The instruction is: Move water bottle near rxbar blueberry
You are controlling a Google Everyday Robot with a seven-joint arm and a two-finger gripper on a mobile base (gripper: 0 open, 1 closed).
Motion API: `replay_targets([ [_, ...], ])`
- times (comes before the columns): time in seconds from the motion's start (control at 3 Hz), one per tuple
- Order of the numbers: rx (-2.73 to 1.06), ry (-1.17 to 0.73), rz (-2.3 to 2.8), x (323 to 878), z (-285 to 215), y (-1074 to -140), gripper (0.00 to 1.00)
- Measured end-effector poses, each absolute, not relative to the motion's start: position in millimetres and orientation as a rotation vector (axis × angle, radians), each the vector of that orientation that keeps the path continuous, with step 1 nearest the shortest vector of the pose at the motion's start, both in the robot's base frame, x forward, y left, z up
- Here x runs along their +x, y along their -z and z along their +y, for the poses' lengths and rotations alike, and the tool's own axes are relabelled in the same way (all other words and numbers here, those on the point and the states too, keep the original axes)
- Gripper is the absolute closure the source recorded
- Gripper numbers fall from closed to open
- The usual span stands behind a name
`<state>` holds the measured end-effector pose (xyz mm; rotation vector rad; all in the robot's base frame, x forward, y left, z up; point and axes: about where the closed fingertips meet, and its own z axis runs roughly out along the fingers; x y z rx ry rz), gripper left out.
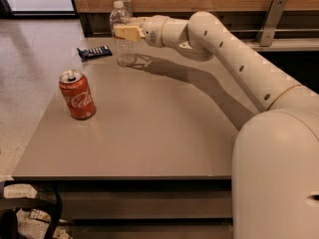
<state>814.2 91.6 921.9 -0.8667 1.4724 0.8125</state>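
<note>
Nearest, a red soda can [77, 94] stands upright on the left of the grey-brown table [149, 143], well apart from the rest. Toward the far edge, the clear ribbed plastic water bottle [125, 53] stands upright, white cap up. The cream arm's gripper [122, 32] reaches in from the right, tan fingers [127, 33] opening around the bottle's upper body. Just left lies the flat navy rxbar blueberry [94, 52], long axis left-right, near but not touching.

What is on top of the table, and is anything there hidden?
A red soda can, the rxbar blueberry and the water bottle are on the table. The gripper, at the bottle's upper body, covers part of it.
</note>
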Motion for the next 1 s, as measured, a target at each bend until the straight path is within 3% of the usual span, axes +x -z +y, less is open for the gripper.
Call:
replay_targets([
  [0.67, -0.867, -0.813, 1.472, 814.2, 91.8, -922.1, 0.13],
  [1.0, -0.87, -0.817, 1.471, 813.6, 95.3, -921.6, 0.0],
])
